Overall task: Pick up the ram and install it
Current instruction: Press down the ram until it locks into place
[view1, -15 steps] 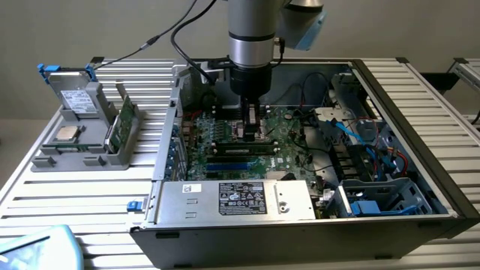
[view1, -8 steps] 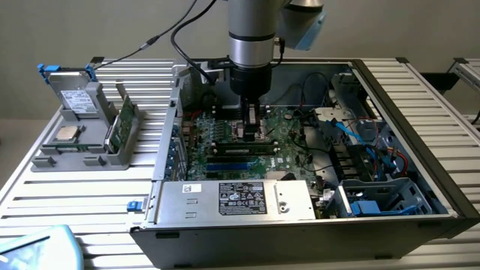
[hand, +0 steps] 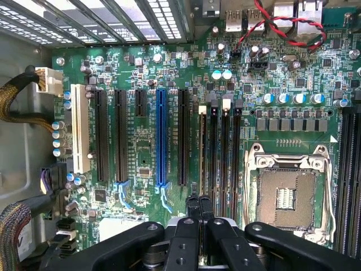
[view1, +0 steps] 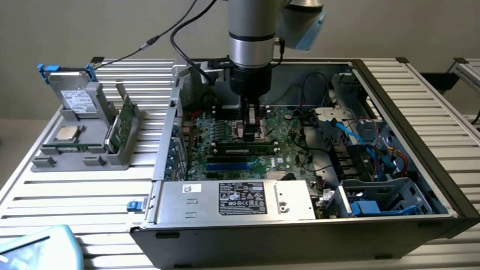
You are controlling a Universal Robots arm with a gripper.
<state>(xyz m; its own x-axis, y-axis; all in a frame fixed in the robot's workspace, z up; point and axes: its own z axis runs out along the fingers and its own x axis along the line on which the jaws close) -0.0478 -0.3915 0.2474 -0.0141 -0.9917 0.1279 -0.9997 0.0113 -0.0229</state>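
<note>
So the ram (view1: 244,149) is a long thin green stick with dark chips, standing upright in a motherboard (hand: 169,73) slot inside the open PC case (view1: 420,112). Gripper (view1: 252,135) right above it, fingers pinched together.

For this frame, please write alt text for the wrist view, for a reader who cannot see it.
The gripper, jaws shut, hangs over a green motherboard, close above a ram standing in one of the memory slots. Beside the slots lies an empty processor socket; a blue expansion slot runs between black ones.
</note>
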